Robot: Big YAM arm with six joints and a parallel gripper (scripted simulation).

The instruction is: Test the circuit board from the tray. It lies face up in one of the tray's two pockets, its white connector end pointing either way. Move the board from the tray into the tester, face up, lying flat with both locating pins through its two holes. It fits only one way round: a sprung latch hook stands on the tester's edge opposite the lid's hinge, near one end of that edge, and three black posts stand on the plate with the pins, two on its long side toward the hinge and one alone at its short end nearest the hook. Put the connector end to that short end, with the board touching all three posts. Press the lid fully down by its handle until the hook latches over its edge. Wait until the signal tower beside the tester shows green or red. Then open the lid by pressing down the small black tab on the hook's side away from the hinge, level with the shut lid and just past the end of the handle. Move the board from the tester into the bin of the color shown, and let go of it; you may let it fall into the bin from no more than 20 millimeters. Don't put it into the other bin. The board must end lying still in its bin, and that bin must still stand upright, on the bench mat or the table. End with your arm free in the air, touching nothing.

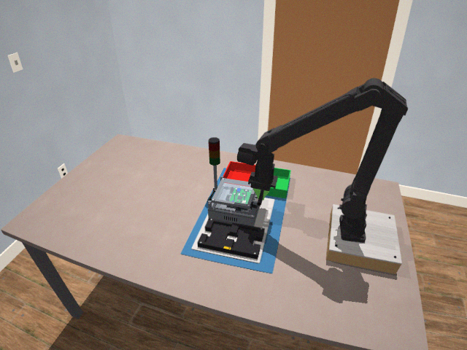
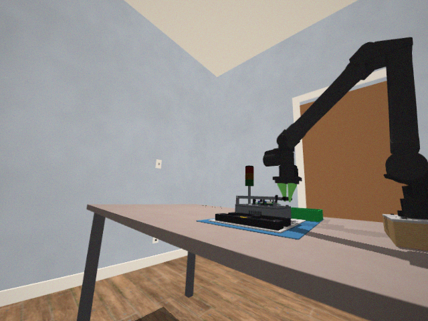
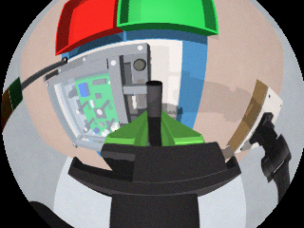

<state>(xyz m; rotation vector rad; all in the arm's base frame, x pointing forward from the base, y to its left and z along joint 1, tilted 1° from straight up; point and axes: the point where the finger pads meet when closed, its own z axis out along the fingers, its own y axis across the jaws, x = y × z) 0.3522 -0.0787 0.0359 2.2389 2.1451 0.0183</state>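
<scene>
Nothing here can be read. The circuit board (image 1: 241, 195) under the tester's lid carries only tiny blurred parts, and the small yellow patch (image 1: 227, 247) on the black tray (image 1: 211, 240) in front of the tester shows no legible mark.

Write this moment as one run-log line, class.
board: in tester, under lid | gripper: shut on lid handle | signal tower: no lamp lit | red bin, green bin: nothing visible inside

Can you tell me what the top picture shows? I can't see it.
A black robot arm reaches over a gray tester, its gripper shut on the lid's handle. A circuit board lies under the clear lid, with red and green bins behind.
</scene>
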